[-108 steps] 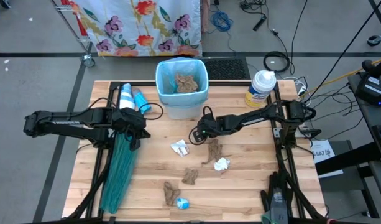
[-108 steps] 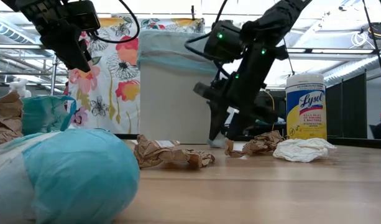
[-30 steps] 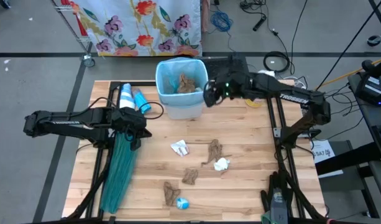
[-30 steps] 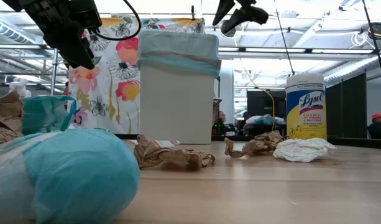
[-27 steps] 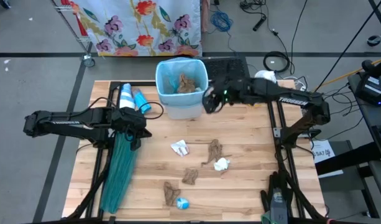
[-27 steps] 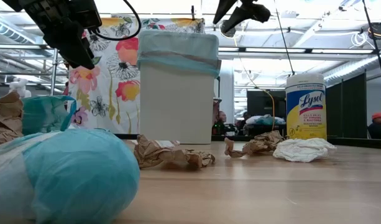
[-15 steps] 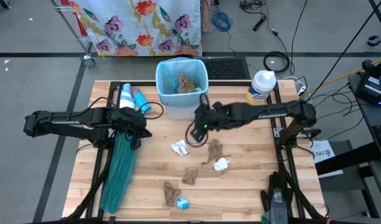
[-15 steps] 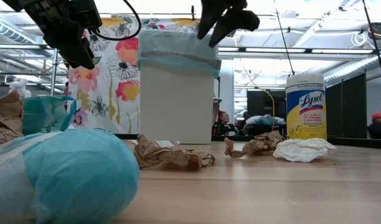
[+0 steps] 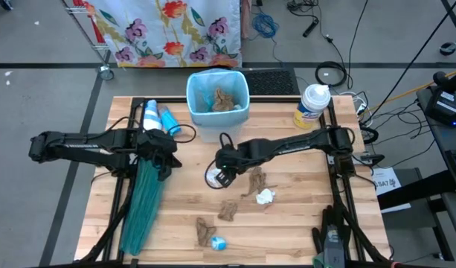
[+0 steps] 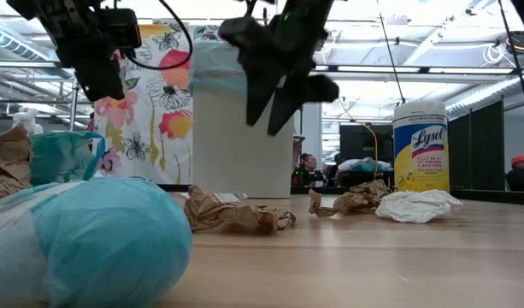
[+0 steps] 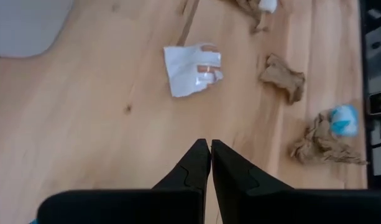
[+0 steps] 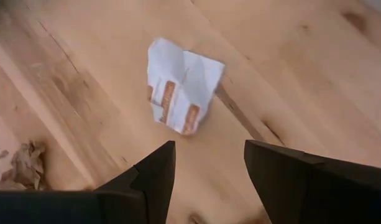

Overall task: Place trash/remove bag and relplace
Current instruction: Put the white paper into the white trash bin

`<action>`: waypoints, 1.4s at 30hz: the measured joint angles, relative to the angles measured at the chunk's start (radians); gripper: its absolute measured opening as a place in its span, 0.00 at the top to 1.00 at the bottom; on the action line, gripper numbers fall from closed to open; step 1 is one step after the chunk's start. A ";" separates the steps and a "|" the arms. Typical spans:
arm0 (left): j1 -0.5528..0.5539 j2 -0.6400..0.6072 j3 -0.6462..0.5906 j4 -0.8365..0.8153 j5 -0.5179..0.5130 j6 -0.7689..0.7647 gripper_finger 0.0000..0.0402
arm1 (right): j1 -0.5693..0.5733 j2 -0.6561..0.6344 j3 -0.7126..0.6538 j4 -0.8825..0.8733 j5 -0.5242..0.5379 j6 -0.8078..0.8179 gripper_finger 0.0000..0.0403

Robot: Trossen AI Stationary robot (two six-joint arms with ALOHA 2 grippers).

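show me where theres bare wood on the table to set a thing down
Bare wood lies right of the crumpled white paper wad, out to the wooden table's right edge, and between the dark teal plastic bag and the brown paper scraps. Crowded: around the flat white wrapper under the open right gripper.

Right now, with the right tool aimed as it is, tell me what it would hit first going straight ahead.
Most likely the white wrapper lying flat on the table: the open right tool points down at it. Depth is unclear, so it might land just short.

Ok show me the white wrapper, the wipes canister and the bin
white wrapper (image 12: pixel 179 92): right wrist view, middle of the flat paper.
wipes canister (image 10: pixel 420 147): low view, on its yellow label.
bin (image 9: pixel 198 123): high view, on its outer rim.
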 joint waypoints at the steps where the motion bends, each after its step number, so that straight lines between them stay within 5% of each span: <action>1: 0.000 0.016 0.000 0.001 0.000 0.004 0.94 | -0.004 0.012 0.000 0.018 -0.007 0.000 0.56; 18: -0.061 0.176 -0.020 0.122 -0.031 0.008 0.94 | -0.028 0.119 -0.052 0.132 -0.101 0.044 0.63; 25: -0.061 0.176 -0.020 0.119 -0.033 0.008 0.94 | -0.028 0.108 -0.170 0.313 -0.156 0.075 0.63; 33: -0.061 0.176 -0.020 0.102 -0.033 0.008 0.94 | -0.041 0.105 -0.325 0.720 -0.212 0.138 0.63; 42: -0.061 0.176 -0.020 0.085 -0.032 0.009 0.94 | -0.058 0.106 -0.434 0.990 -0.196 0.183 0.75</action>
